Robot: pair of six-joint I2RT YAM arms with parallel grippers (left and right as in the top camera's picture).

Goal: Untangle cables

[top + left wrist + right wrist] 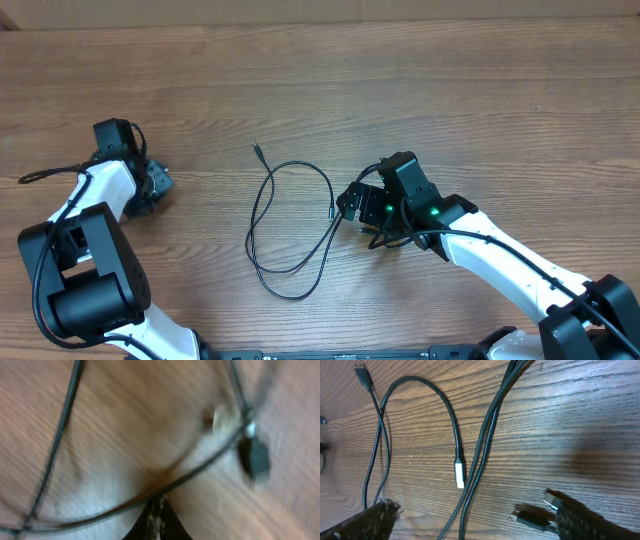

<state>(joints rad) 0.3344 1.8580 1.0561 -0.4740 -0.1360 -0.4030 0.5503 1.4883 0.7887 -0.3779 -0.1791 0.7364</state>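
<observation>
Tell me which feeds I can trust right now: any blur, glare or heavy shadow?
Overhead: sharp and evenly lit, with the looped cable clear against the table. Left wrist: badly blurred, and the cable and plug are smeared. Right wrist: crisp, with the silvery plug tip in focus, a soft dark shadow on the wood at right, and no glare.
</observation>
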